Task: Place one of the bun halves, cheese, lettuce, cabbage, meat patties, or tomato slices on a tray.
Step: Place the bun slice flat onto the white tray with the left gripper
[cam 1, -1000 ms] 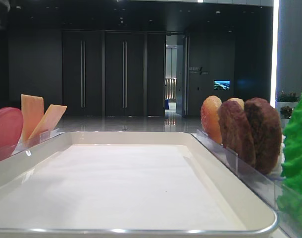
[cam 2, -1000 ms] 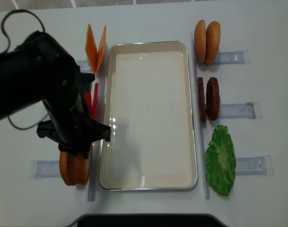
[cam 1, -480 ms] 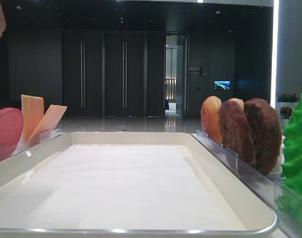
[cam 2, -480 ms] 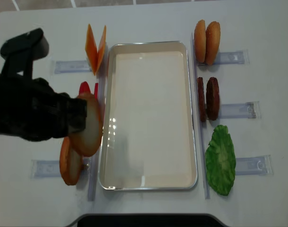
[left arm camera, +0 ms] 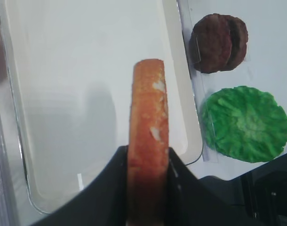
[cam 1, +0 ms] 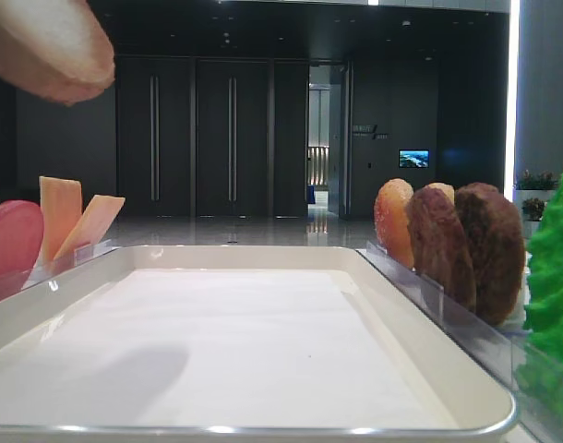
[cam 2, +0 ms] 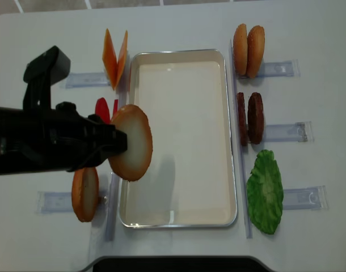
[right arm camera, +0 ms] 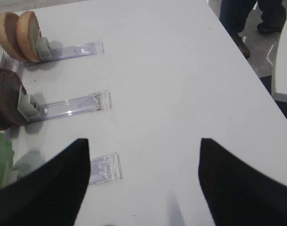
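My left hand (left arm camera: pixel 148 188) clamped on bun half (cam 2: pixel 131 143), held above tray (cam 2: pixel 218 56) left rim. Tray floor bare. Right hand (right arm camera: pixel 143 188) spread wide above counter (right arm camera: pixel 171 70), apparently touching nothing.

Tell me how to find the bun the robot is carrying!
Find the big white tray in the middle of the table. At its left edge, the left gripper pinches a round bun half in the air. The other buns stand in clear holders; this one floats, showing its pale whitish cut face.
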Tool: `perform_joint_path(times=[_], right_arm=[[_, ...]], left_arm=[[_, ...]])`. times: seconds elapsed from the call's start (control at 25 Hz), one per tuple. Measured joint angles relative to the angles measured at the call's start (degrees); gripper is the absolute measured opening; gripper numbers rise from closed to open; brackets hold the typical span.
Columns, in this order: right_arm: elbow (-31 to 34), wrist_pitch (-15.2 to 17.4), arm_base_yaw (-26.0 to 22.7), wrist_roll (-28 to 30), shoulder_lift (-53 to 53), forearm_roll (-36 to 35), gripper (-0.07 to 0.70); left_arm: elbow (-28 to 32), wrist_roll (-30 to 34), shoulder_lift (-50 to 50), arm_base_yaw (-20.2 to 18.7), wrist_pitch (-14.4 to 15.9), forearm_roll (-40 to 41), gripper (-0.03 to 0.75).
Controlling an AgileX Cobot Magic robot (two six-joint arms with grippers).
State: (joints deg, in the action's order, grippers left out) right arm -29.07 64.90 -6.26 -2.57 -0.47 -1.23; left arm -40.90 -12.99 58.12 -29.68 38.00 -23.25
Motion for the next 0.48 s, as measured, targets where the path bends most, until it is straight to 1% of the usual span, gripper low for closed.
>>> perform_joint_path(times=[0.2,0.28,0.44,0.48], right_arm=[[0.00,0.00,0.00,0.00,0.00,0.00,0.469],[0.00,0.00,0.00,0.00,0.00,0.00,0.469],[0.00,0.00,0.00,0.00,0.00,0.00,0.469],[0.00,0.00,0.00,0.00,0.00,0.00,0.469]], left_arm=[[0.22,12.99,3.96,4.56,0.01,-10.22,0.141],[0.22,19.21,6.62,5.97,0.05,-14.79,0.141],[0.22,29.37,12.97,7.66,0.25,-23.12,0.141],[0.22,33.68,16.16,7.87,0.20,-27.05,0.141]])
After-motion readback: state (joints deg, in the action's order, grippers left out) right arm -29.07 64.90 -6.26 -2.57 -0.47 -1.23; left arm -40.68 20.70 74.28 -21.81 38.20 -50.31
